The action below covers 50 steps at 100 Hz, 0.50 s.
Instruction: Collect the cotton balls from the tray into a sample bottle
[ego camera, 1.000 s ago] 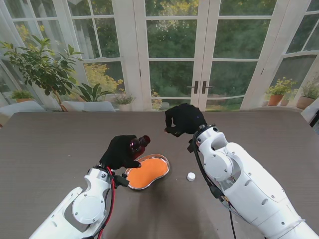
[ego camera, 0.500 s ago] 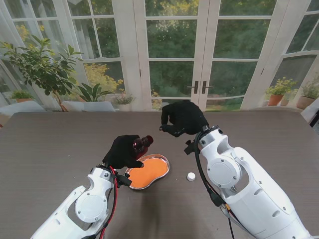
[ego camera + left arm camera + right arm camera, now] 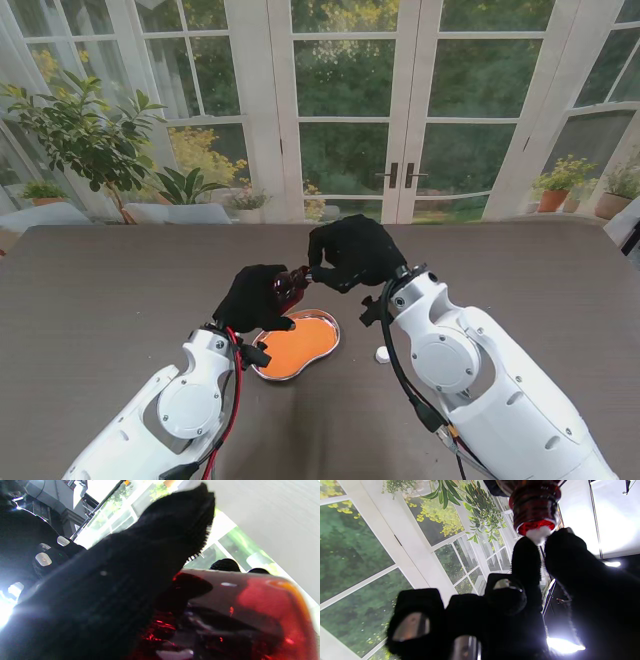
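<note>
**Cotton ball meets bottle mouth above the tray**

Only the right wrist view shows the white cotton ball (image 3: 538, 535), pinched between thumb and fingertip of the right hand (image 3: 350, 252) and pressed at the dark red bottle's (image 3: 291, 285) threaded open mouth. From the stand, the left hand (image 3: 256, 297) grips the bottle, tilted, over the orange tray (image 3: 296, 346). A small white cap (image 3: 383, 353) lies on the tabletop (image 3: 100, 300) nearby.

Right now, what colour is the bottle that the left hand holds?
Dark red, translucent glass; the sample bottle shows best in the left wrist view, gripped by the left hand.
</note>
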Each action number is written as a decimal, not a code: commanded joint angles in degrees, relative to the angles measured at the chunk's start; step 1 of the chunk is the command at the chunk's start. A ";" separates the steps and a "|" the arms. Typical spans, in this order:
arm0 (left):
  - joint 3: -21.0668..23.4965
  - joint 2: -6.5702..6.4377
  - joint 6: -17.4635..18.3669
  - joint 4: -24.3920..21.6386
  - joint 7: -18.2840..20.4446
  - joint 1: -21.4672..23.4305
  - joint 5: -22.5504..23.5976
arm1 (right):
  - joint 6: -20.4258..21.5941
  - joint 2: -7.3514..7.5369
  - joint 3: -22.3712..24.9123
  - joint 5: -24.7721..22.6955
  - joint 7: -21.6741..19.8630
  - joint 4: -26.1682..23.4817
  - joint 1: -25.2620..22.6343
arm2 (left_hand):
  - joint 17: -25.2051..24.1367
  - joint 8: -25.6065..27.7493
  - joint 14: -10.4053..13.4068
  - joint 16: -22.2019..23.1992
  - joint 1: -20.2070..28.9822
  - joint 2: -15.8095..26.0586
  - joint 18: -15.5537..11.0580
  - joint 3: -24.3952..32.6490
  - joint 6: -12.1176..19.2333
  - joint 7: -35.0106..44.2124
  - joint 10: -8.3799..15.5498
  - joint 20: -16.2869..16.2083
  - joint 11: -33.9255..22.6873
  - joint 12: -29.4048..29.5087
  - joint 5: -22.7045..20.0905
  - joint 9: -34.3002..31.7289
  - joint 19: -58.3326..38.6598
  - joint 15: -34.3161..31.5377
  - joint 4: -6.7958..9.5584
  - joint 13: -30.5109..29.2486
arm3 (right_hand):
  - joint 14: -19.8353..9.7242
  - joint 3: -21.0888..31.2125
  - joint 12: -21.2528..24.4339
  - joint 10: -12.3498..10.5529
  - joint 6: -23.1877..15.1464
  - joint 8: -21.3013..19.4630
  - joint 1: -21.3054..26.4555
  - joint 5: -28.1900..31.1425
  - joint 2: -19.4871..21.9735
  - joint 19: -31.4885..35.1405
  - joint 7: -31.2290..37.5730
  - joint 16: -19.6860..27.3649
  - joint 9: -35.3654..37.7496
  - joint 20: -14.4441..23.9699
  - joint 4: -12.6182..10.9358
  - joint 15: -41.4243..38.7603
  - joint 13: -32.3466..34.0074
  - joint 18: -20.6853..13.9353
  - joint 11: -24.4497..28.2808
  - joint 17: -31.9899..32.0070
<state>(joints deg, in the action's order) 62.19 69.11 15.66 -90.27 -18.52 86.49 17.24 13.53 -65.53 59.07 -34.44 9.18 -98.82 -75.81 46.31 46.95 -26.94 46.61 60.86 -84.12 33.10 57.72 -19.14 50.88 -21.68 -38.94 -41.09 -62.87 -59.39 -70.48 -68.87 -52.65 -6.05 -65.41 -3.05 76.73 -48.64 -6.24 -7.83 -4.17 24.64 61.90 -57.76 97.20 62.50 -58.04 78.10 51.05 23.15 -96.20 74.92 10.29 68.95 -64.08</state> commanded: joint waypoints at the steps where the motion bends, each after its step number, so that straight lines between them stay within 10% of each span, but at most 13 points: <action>1: -0.02 0.44 0.26 -0.01 1.04 -0.27 -0.30 | 0.39 -0.28 -0.41 0.07 -0.78 -0.26 -0.27 | 6.25 3.23 -2.83 3.64 5.19 60.65 1.54 4.15 3.59 17.08 -2.05 -2.64 -6.31 -2.85 -5.73 -4.95 -34.47 -27.14 2.10 -6.70 | -4.91 0.91 -1.16 1.66 2.32 -1.56 1.56 2.10 0.54 6.87 1.46 -0.98 4.96 -0.52 0.13 -6.13 0.61 0.69 4.26 -2.26; 50: -0.51 0.55 0.67 0.57 1.01 -0.78 -0.64 | 0.01 -0.44 -1.53 -0.50 -0.25 1.59 1.19 | 6.25 3.22 -2.83 3.64 5.17 60.58 1.55 4.23 3.59 17.12 -2.09 -2.65 -6.32 -2.84 -5.84 -5.02 -34.47 -27.14 2.11 -6.70 | -4.63 0.92 -1.13 1.53 2.80 -1.28 1.01 1.34 2.06 6.75 0.87 -0.94 4.90 -0.60 -0.03 -6.13 0.60 0.83 4.08 -2.21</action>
<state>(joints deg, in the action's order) 61.80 69.25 16.22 -89.49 -18.52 85.80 16.81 13.73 -65.70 57.60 -35.29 9.97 -97.40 -74.43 46.31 46.95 -26.94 46.61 60.86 -84.12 33.10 57.72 -19.14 50.88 -21.68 -38.94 -41.09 -62.87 -59.39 -70.48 -68.87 -52.65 -6.05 -65.41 -3.06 76.61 -49.10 -6.24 -7.82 -4.43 24.47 61.90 -57.75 97.60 63.29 -58.04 78.11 51.05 23.34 -96.21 74.92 10.31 68.96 -64.08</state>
